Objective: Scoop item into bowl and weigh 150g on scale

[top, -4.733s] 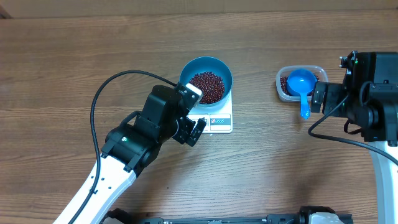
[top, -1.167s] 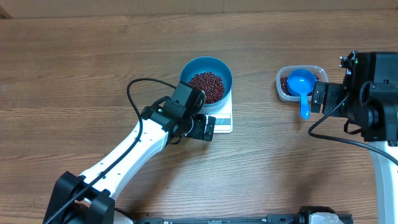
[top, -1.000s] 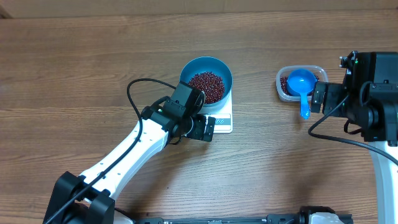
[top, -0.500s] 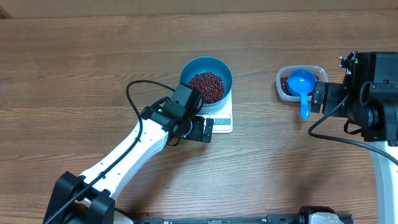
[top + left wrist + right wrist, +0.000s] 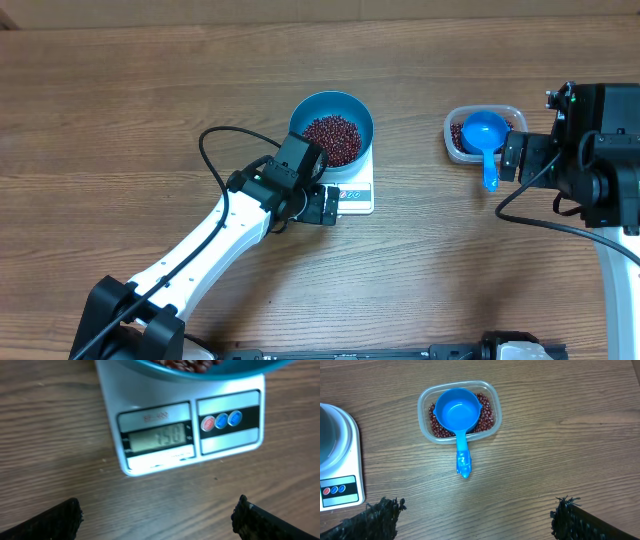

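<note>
The blue bowl stands on the white scale and holds a heap of red-brown beans, the item. My left gripper hovers open just in front of the scale's display edge, holding nothing. In the left wrist view the display reads about 150, with three round buttons beside it and the bowl's underside at the top. My right gripper is open and empty, just right of the tub. Its fingertips frame bare wood.
A clear plastic tub at the right holds more beans. A small blue scoop rests in it, its handle pointing toward the table's front. The scale's corner shows at the left of the right wrist view.
My left gripper has come down and turned near the scale's front edge. The right arm, bowl, scoop and tub have not moved.
</note>
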